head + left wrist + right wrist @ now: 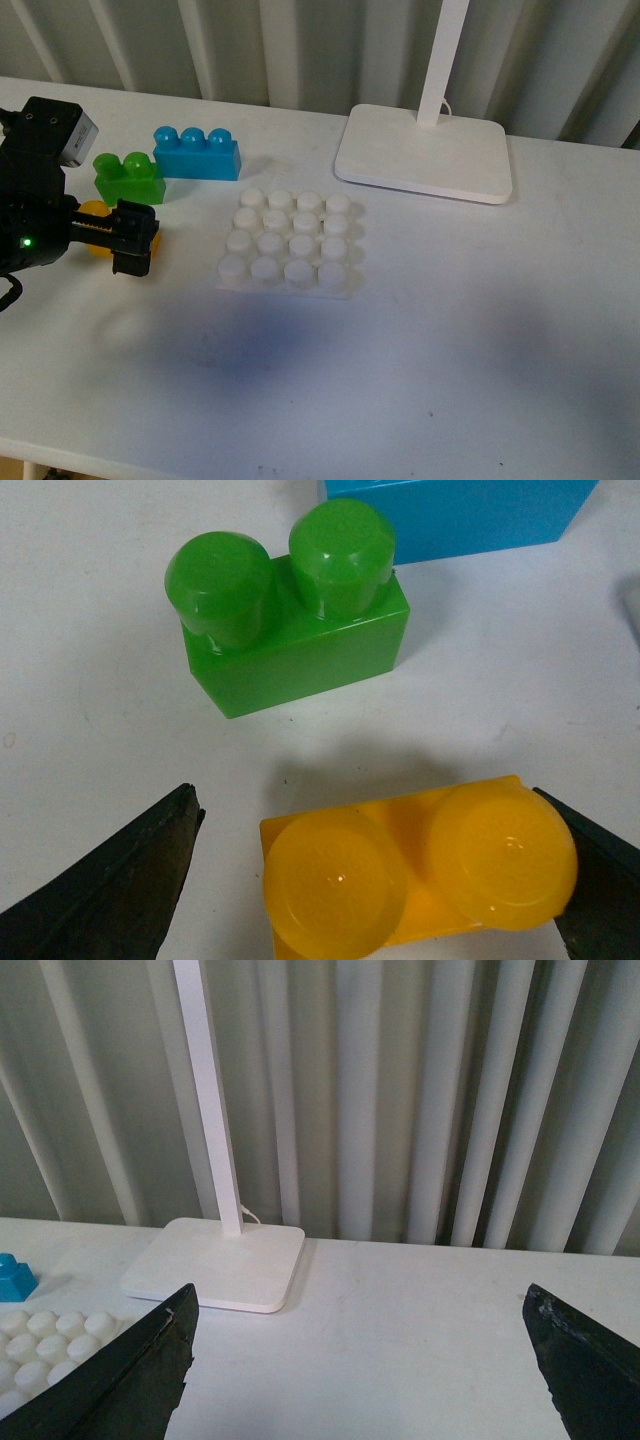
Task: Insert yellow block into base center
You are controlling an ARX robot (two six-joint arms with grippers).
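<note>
One side of left gripper (368, 815) looks against yellow block (420, 865), other clear; jaws open around it. Uneven close could twist it, skewing seating on base (272, 243). Right gripper (358, 1305) open, empty.

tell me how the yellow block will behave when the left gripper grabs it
The yellow block looks like rigid moulded plastic, so it probably won't flex. Its glossy faces may slip a little. Squat and box-shaped, it seems unlikely to roll or tip.

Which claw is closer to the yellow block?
Left. The left claw sits open around the yellow block. The right claw is away from it, open and facing the lamp.
</note>
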